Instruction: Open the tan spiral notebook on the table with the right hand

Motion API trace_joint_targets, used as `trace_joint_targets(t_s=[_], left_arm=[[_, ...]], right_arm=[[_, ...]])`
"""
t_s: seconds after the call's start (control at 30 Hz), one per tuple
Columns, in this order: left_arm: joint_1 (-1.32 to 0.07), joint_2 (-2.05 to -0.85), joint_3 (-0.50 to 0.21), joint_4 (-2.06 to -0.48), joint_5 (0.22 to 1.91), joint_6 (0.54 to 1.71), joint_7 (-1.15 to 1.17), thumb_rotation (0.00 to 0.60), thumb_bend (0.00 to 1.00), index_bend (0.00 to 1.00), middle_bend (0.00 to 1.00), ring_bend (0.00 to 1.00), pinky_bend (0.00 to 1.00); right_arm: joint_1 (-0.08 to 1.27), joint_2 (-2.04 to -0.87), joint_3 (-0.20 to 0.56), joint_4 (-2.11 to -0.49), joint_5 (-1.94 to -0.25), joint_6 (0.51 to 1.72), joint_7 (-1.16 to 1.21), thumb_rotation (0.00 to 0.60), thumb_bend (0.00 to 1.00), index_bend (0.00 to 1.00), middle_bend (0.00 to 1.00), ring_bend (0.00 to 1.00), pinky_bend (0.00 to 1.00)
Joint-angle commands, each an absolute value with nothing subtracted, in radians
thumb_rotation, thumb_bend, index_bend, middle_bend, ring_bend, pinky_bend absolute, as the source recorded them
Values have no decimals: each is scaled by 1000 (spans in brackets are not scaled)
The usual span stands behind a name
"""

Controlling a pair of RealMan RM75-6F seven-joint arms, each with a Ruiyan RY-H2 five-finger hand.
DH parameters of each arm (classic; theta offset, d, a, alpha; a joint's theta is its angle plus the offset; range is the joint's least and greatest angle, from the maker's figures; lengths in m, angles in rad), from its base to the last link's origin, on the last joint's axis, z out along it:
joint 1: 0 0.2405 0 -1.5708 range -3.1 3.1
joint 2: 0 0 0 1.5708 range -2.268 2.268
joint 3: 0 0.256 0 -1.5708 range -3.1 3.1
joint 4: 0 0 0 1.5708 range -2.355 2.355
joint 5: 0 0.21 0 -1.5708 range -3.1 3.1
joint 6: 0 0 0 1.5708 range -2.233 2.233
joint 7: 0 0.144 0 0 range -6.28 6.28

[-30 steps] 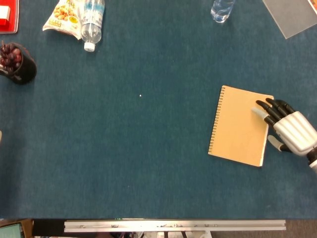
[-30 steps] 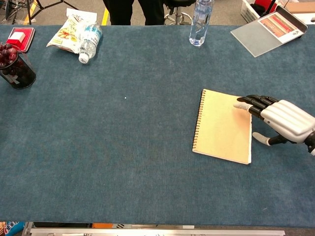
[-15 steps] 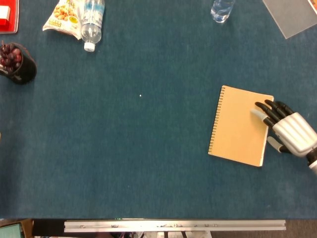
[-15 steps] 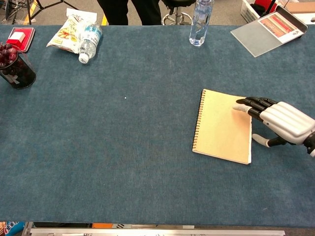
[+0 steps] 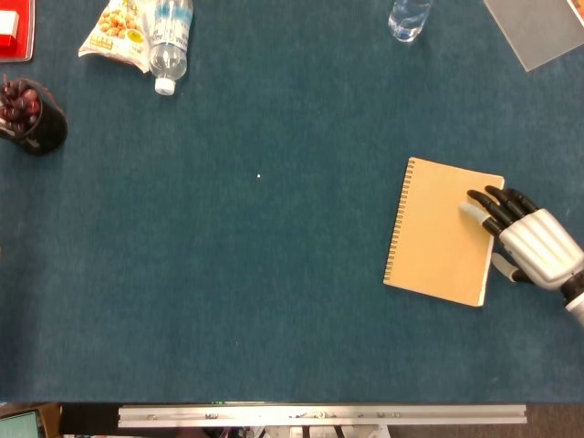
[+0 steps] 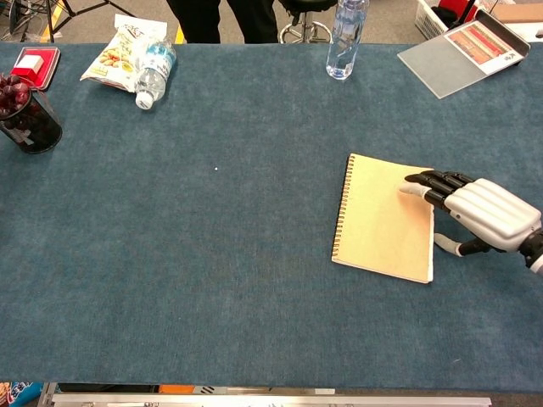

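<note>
The tan spiral notebook [image 5: 443, 231] [image 6: 383, 217] lies closed and flat on the blue table, its wire spine along the left edge. My right hand [image 5: 526, 241] [image 6: 477, 210] sits at the notebook's right edge, palm down. Its black fingertips [image 5: 478, 203] [image 6: 417, 184] reach over the upper right part of the cover, and the thumb lies on the cloth just off the page edge. Nothing is gripped and the fingers are spread. My left hand shows in neither view.
A dark cup of red fruit [image 5: 29, 114] [image 6: 25, 119] stands far left. A snack bag [image 5: 119, 29] and a lying water bottle [image 6: 153, 73] are at the back left, an upright bottle [image 6: 346, 36] and a grey tray [image 6: 462, 52] at the back right.
My right hand has crept slightly down and left along the notebook's right edge, fingertips still on the cover. The notebook stays closed and has not shifted.
</note>
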State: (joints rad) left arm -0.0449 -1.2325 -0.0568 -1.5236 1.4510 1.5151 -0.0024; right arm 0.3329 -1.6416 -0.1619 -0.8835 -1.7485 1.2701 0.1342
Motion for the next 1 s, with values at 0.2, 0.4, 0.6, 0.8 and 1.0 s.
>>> trace_joint_targets(t_s=[0.2, 0.4, 0.6, 0.8, 1.0], left_arm=[[-43, -1234, -57, -1520, 1450, 1515, -7, 600, 257, 328, 228, 266, 463], [-41, -1232, -56, -1521, 1450, 1516, -8, 600, 257, 328, 228, 267, 463], [-42, -1233, -57, -1520, 1449, 1515, -10, 600, 257, 328, 228, 267, 463], [-41, -1231, -58, -1521, 1451, 1516, -11, 600, 257, 328, 228, 267, 463], [-41, -1229, -58, -1523, 1451, 1517, -12, 600, 257, 328, 228, 267, 463]], right_arm=[[340, -1670, -151, -861, -1745, 1274, 144, 600, 348, 106, 65, 0, 132], [352, -1692, -137, -841, -1743, 1282, 156, 600, 348, 106, 65, 0, 133], [362, -1710, -120, -823, -1740, 1303, 169, 600, 347, 106, 65, 0, 132], [371, -1715, -112, -819, -1742, 1321, 173, 600, 347, 106, 65, 0, 132], [377, -1727, -106, -807, -1735, 1320, 179, 600, 348, 106, 65, 0, 132]])
